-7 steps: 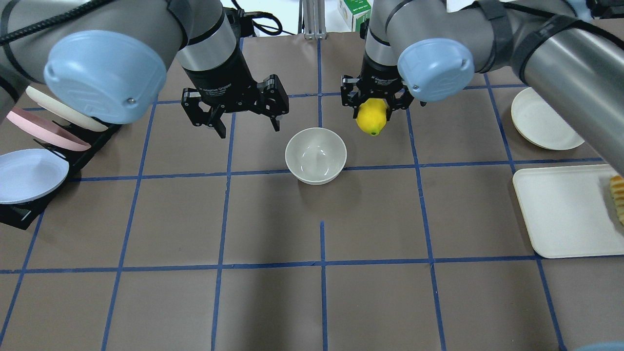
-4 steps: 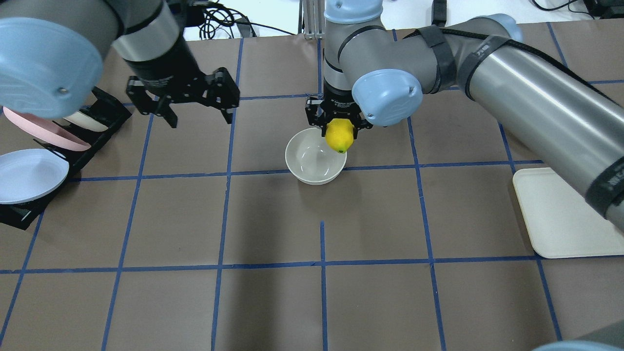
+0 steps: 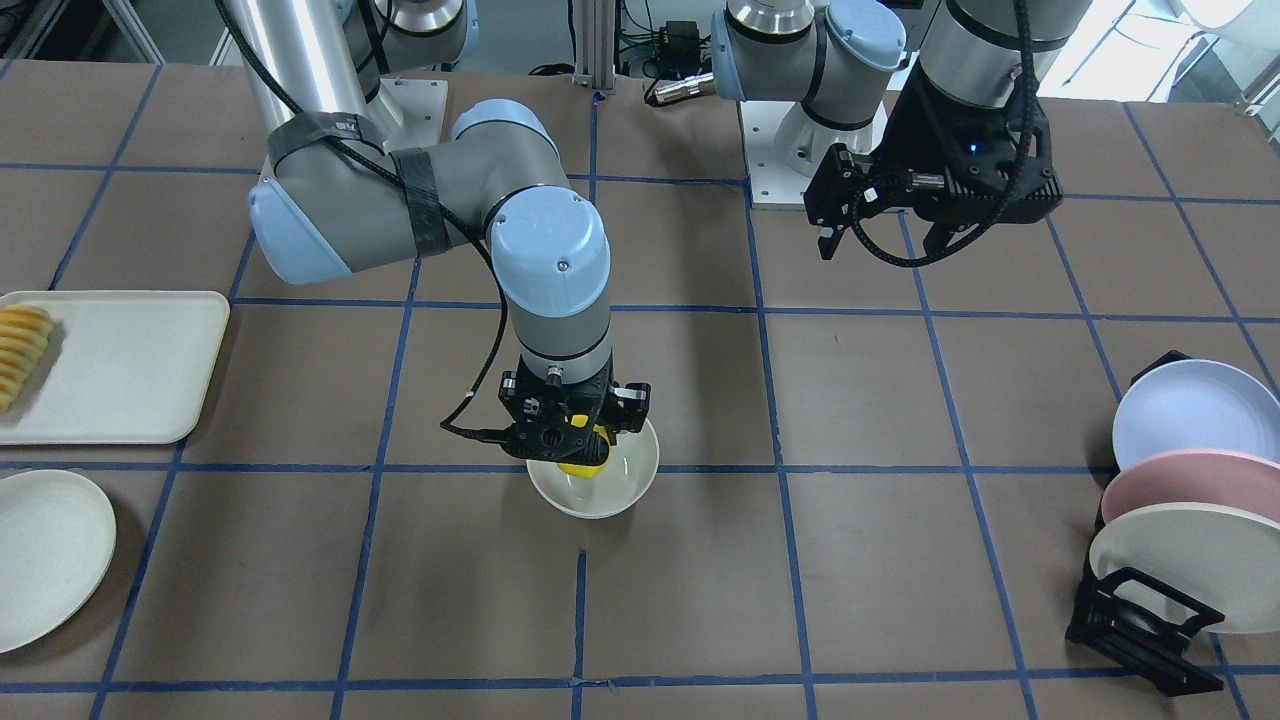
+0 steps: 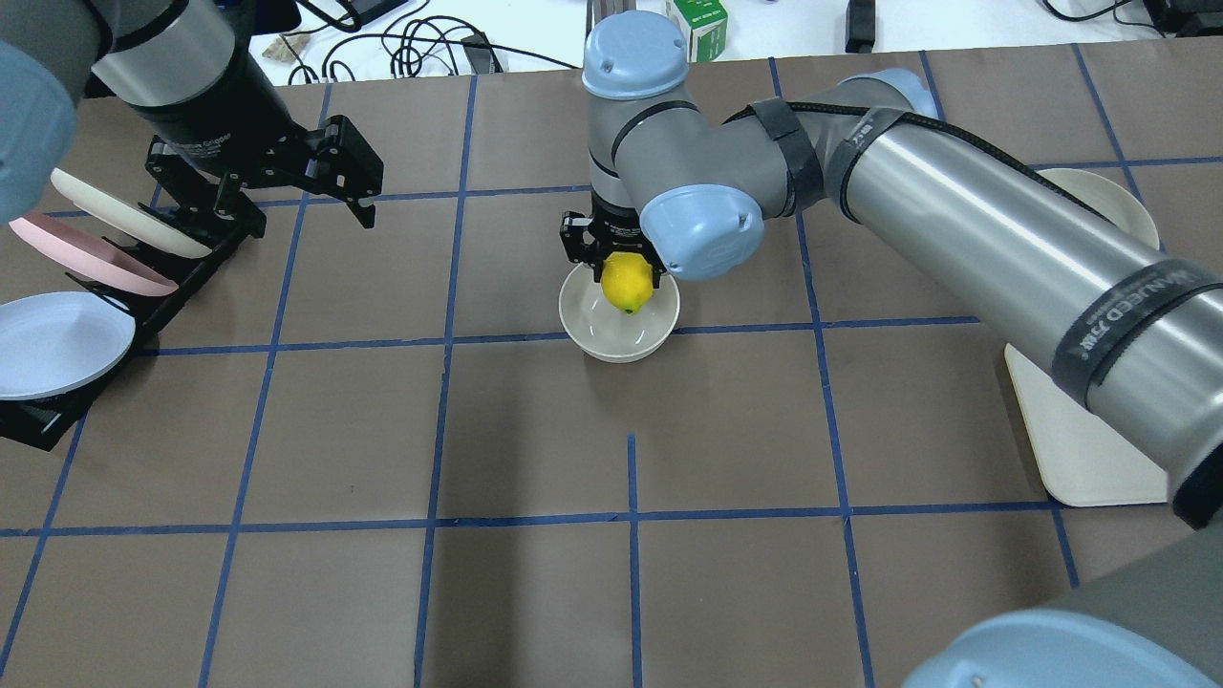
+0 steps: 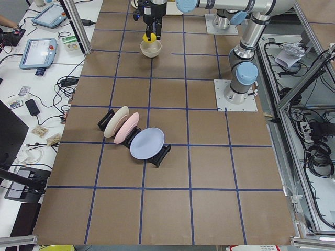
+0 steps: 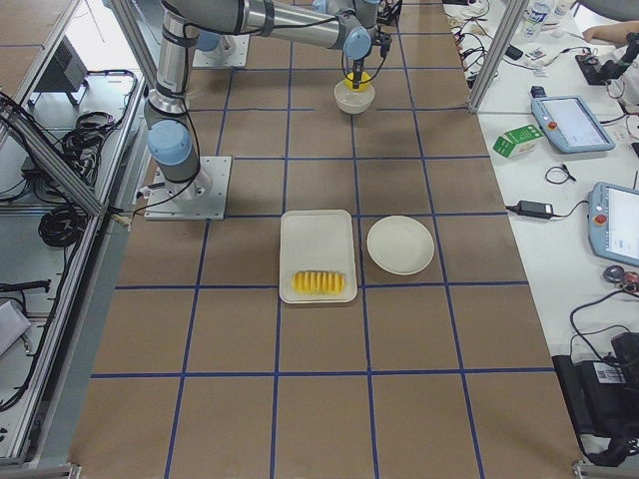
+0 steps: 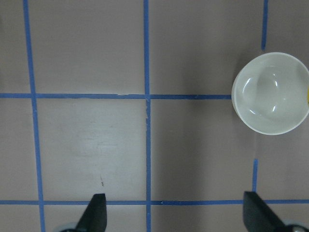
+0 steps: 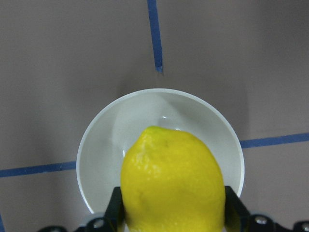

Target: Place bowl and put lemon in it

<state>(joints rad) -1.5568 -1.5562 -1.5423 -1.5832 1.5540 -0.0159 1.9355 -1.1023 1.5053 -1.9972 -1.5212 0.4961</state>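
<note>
Locate the bowl (image 4: 616,352) upright, mouth up, on the brown bench cover, roughly midway between the left and right ends and apart from every other item. Read this placing as deliberate: open ground all round, within reach of either arm, first half of the task apparently done.

Find the lemon (image 4: 627,282) hanging just above the bowl's mouth, inside the outline of the rim, not resting on the bottom judging by the side views. Exact offset from the bowl's centre: impossible to tell. Note the long axis lying roughly level; judge this as suited to a short, straight drop into the hollow with little chance of striking the rim.

Check the right gripper (image 8: 174,212): clamped on the lemon, one finger against each flank, spread only to the fruit's width. No contact with the bowl visible.

Check the left gripper (image 7: 176,217): spread wide, holding nothing, touching nothing, raised above the bench near the dish rack (image 4: 38,425) toward the left end, well clear of the right arm.

Disregard the tray (image 3: 130,370) with a ridged bread roll and the flat plate (image 3: 45,560) toward the right end; not part of this step.

Probable next action: lower slightly, then release. Beware of a bounce or roll-out after release too near the rim.
</note>
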